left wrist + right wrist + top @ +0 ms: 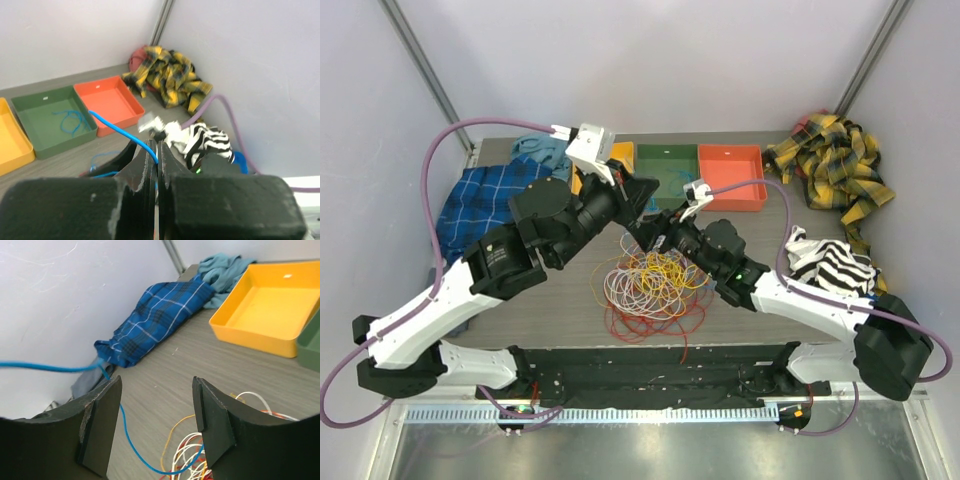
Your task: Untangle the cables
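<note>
The cables [650,285] lie in a tangled pile of red, orange, yellow and white loops at the table's middle. My left gripper [642,200] hangs above the pile's far edge. In the left wrist view it [158,146] is shut on a thin blue cable [120,131] that rises out between the fingertips. My right gripper [656,238] is just below it and is open [156,387]. The blue cable [131,450] passes the tip of its left finger [100,425] and loops down to the pile [200,455], not clamped.
Yellow [620,155], green [667,172] and orange [732,176] trays stand at the back. The green one holds a blue cable [70,120]. A blue plaid cloth [485,200] and a teal cloth [540,150] lie at the left, a yellow plaid cloth [835,170] and a zebra cloth [830,262] at the right.
</note>
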